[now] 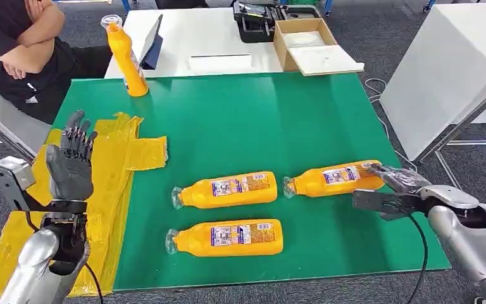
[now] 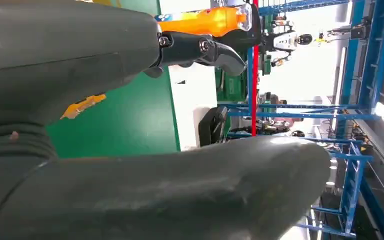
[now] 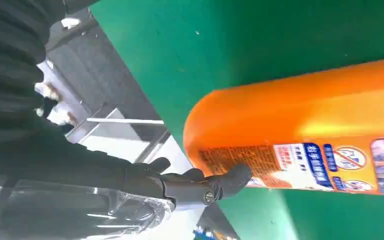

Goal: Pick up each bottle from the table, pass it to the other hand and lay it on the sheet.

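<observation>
Lying on its side on the green-topped counter [image 1: 278, 114], the orange plastic bottle with a printed label [image 1: 334, 178] nearest the right edge has its base end under the fingertips of the right hand [image 1: 397, 179]. In the right wrist view one dark fingertip [image 3: 235, 178] is over the labelled side of that bottle [image 3: 300, 130] near its rounded base; the fingers are extended rather than wrapped around it, and no grip is formed. The bottle rests flat on the counter.

Two more orange bottles lie on their sides nearby: one in the middle [image 1: 226, 189], just beside the first bottle's cap end, and one nearer the front edge [image 1: 228, 237]. A fourth orange bottle [image 1: 126, 57] stands upright at the far left corner of the counter.

The left hand [image 1: 69, 166] is raised over the crumpled yellow plastic sheet [image 1: 123, 152] at the left side of the counter, upright, fingers apart and straight, holding nothing. It is well apart from all the lying bottles.

A person in dark clothing [image 1: 19, 44] sits with folded arms beyond the left corner. An open cardboard box [image 1: 307, 41] stands on the white table behind.
</observation>
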